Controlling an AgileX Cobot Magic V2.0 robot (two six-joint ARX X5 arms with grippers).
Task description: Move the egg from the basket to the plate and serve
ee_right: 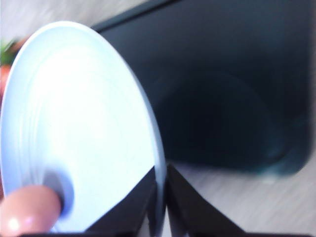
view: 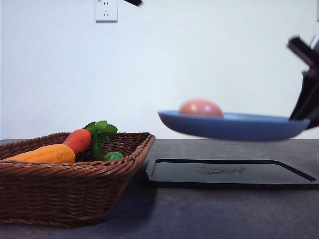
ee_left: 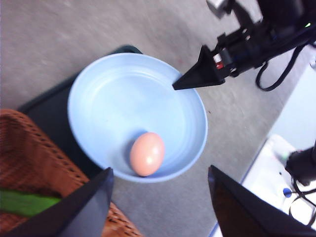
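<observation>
Right gripper (ee_right: 160, 197) pinches the plate (view: 234, 127) rim, egg (view: 201, 108) aboard, above the tray (view: 229, 174); left gripper (ee_left: 160, 207) spread, empty.

No text can be read; the black tray (view: 229, 174) bears a faint embossed mark at its middle, too blurred to make out.

egg (ee_left: 147, 153) in plate (ee_left: 113, 98), tool (ee_left: 160, 197) open

I see a black tray (view: 229, 174) lying flat on the grey desk (view: 199, 214), an orange vegetable (view: 47, 154), a carrot (view: 78, 140), a small green ball (view: 113, 156), and a wall socket (view: 106, 10).
</observation>
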